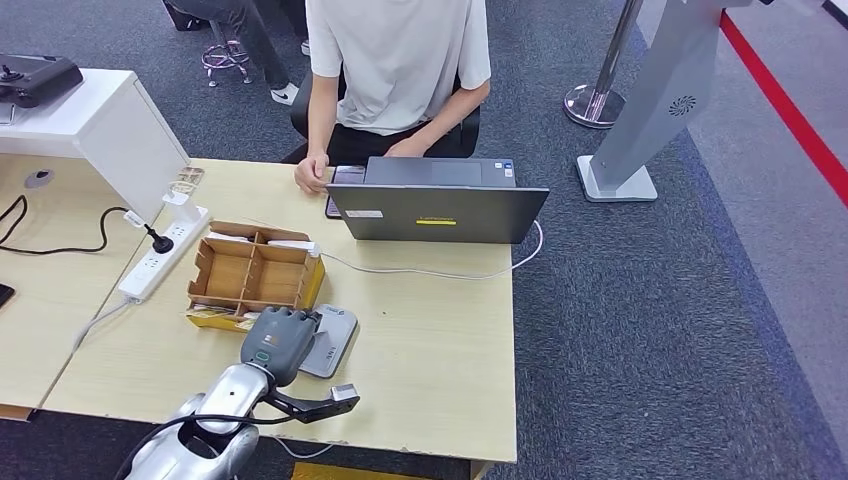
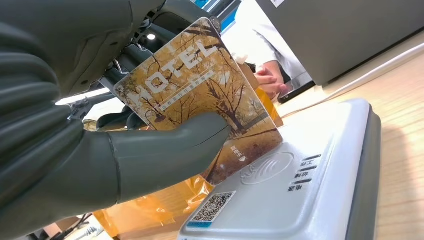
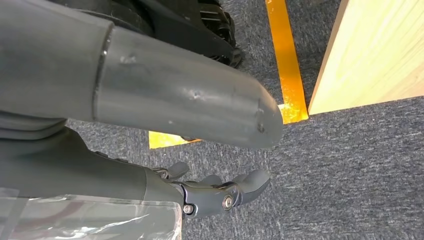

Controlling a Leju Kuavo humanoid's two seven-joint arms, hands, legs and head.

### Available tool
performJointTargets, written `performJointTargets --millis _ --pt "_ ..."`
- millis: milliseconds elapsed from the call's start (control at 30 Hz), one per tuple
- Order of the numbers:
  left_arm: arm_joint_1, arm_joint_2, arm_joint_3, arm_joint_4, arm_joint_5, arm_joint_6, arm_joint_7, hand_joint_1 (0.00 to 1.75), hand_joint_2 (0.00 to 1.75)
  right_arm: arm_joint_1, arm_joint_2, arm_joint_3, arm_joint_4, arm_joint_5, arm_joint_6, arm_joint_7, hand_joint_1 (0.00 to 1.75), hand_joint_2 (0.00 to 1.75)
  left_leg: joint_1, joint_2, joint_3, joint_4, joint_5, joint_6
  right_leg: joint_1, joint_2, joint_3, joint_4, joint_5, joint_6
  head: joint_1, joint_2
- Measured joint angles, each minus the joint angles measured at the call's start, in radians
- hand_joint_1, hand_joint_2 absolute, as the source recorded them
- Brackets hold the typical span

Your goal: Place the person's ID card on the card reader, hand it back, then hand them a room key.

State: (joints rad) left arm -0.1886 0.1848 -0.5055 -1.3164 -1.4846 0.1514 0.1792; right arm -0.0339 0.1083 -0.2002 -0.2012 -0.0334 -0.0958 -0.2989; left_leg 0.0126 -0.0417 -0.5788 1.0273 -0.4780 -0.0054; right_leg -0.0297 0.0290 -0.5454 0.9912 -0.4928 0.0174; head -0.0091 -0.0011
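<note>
My left hand [image 1: 280, 343] sits at the near left of the table, over the grey card reader [image 1: 337, 340]. In the left wrist view it pinches a card printed HOTEL with autumn trees [image 2: 200, 80] between the thumb [image 2: 165, 150] and the fingers behind it. The card stands tilted, its lower edge at the reader's top [image 2: 310, 200] near the contactless mark. The person [image 1: 395, 70] sits across the table, one hand [image 1: 312, 175] resting on it. My right hand [image 3: 220, 192] hangs beside the table over the carpet, fingers apart and holding nothing.
A cardboard divider box [image 1: 255, 275] with cards stands just beyond the reader. An open laptop [image 1: 437, 200] faces the person, with a white cable trailing from it. A power strip [image 1: 165, 250] and a white cabinet [image 1: 110, 130] are on the left. The table edge [image 3: 370, 55] is near my right hand.
</note>
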Motion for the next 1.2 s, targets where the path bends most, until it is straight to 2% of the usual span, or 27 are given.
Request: performJointTargets --millis 267,500,633,767,933,1067,1200 --pt "-0.029 -0.002 0.029 0.025 0.113 -0.030 -0.068 1.75 1.75 0.000 0.001 0.000 0.000 0.014 0.000 0.005 0.00 0.00 0.000 -0.001 0.002 0.000 0.001 0.000 0.000 -0.001 0.002 0.001 0.000 0.000 0.000 0.000" --pt "-0.048 0.011 0.071 -0.038 0.114 0.126 -0.077 1.75 1.75 0.001 0.005 -0.006 0.000 0.030 -0.001 -0.004 0.00 0.00 0.000 -0.001 0.001 0.000 0.002 0.000 0.000 -0.001 0.000 0.001 0.001 0.000 0.000 0.000" --pt "-0.090 0.030 0.124 -0.087 0.091 0.168 -0.074 1.75 1.75 0.001 0.007 -0.008 0.000 0.043 -0.003 -0.003 0.00 0.00 0.000 0.000 0.001 0.000 0.002 0.000 0.000 0.000 0.000 0.001 0.001 0.000 0.000 0.000" --pt "-0.172 0.082 0.185 -0.082 0.048 0.207 -0.054 1.75 1.75 -0.002 0.009 -0.008 0.000 0.067 0.000 0.006 0.00 0.00 0.002 -0.001 0.000 0.000 0.002 -0.002 0.001 -0.001 -0.001 0.002 0.002 -0.001 0.000 0.000" --pt "-0.314 0.170 0.292 0.014 0.035 0.210 -0.061 1.75 1.75 -0.004 0.010 -0.008 0.000 0.086 0.007 0.021 0.00 0.00 0.002 0.000 0.000 0.000 0.004 -0.004 0.002 0.000 -0.002 0.004 0.002 -0.002 0.000 0.000" --pt "-0.369 0.210 0.341 0.080 0.040 0.211 -0.065 1.75 1.75 -0.005 0.010 -0.008 0.000 0.087 0.008 0.026 0.00 0.00 0.002 0.000 0.000 0.000 0.004 -0.004 0.001 0.000 -0.002 0.004 0.002 -0.002 0.000 0.000" --pt "-0.377 0.229 0.362 0.106 0.045 0.210 -0.065 0.00 1.75 -0.005 0.010 -0.008 0.000 0.088 0.008 0.025 0.00 0.00 0.002 0.000 -0.001 0.000 0.004 -0.004 0.001 0.000 -0.002 0.003 0.002 -0.002 0.000 0.000"
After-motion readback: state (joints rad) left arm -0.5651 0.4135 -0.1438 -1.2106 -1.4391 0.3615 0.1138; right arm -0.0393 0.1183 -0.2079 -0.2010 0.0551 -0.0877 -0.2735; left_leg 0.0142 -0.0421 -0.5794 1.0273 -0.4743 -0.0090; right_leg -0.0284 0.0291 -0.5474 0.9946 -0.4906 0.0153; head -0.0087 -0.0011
